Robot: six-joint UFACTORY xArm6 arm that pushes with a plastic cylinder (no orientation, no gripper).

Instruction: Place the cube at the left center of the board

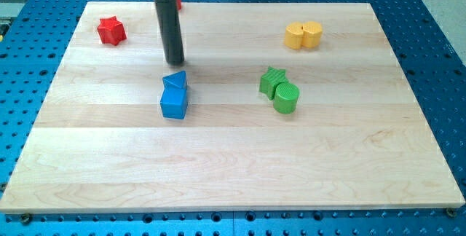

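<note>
Camera view: tip [175, 62] just above blue triangle [175, 81], which touches blue cube [174, 103]; no pincer, nothing held.

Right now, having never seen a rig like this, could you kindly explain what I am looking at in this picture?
This single camera looks down at a wooden board on a blue perforated table. The dark rod is my arm's end; it holds nothing and only pushes blocks. My tip sits just above the blue triangular block, which touches the blue cube below it. A red star lies at the view's top left, and another red block hides behind the rod. Two yellow blocks sit top right; a green star touches a green cylinder.
</note>
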